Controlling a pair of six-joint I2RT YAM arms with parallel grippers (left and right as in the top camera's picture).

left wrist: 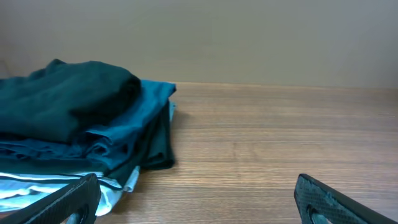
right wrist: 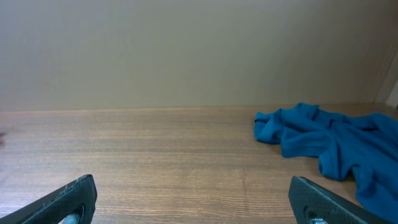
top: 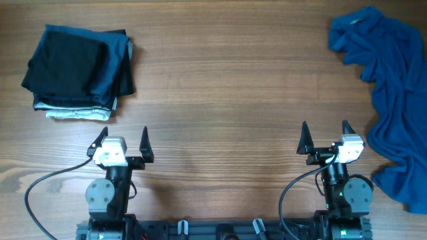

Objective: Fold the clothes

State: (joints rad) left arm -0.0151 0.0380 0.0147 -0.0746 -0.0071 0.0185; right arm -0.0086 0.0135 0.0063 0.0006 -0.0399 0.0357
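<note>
Across the wooden table, the biggest thing I see is the crumpled blue garment, sprawled along the right edge from the far corner down past the right arm. A folded stack of dark and teal clothes over something pale sits at the far left. Both arms rest at the near edge: the left gripper and right gripper are spread wide, grasping nothing. I judge the step in hand is fetching the blue garment. I'd send the right gripper to the nearest raised ridge of cloth, pinch a single layer, and drag it to the bare middle so both arms can flatten it before folding.
</note>
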